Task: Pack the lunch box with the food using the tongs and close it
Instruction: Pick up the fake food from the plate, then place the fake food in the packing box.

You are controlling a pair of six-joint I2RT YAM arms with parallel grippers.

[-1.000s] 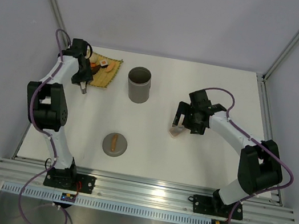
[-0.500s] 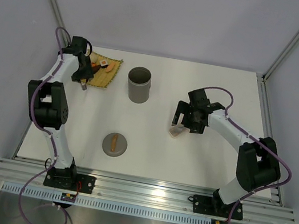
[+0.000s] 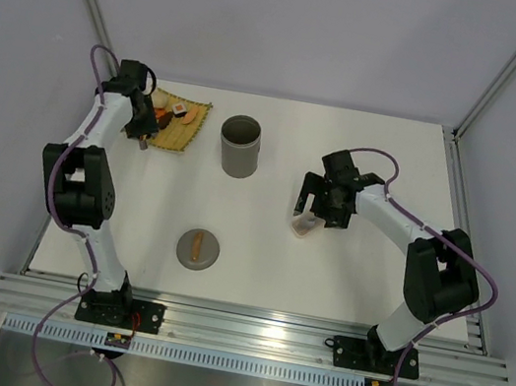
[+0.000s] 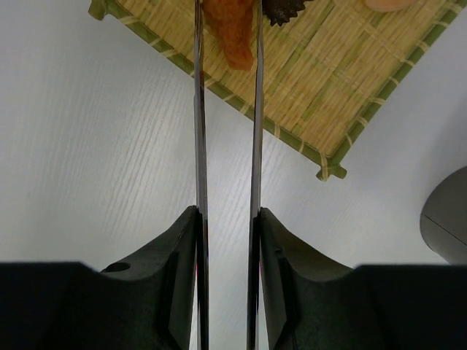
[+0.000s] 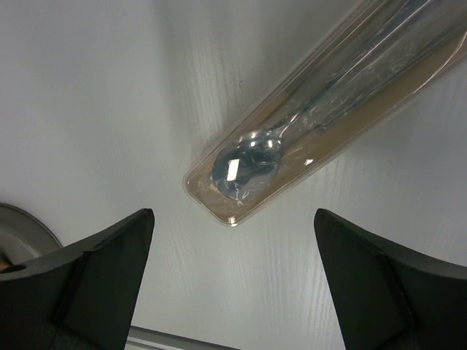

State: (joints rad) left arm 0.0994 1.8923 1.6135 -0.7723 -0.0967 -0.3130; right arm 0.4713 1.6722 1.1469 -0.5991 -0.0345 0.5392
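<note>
The grey lunch box (image 3: 239,146) stands open and upright near the table's middle; its edge shows in the left wrist view (image 4: 449,219). My left gripper (image 4: 228,211) is shut on the silver tongs (image 4: 199,146), one slim arm against each finger. The tongs reach onto the bamboo mat (image 4: 321,95), and an orange piece of food (image 4: 232,33) lies between their arms. From above, that gripper (image 3: 139,130) hangs at the mat's left edge, beside the food (image 3: 174,112). My right gripper (image 5: 233,213) is open and empty.
A clear oblong cutlery case (image 5: 328,109) with a spoon inside lies under my right gripper (image 3: 318,204). The round grey lid (image 3: 198,249) with a brown handle rests near the front, left of centre. The left wall stands close to the left arm.
The left gripper has squeezed the tongs narrower and shifted slightly back along the mat's edge. The right arm has crept a little left over the cutlery case.
</note>
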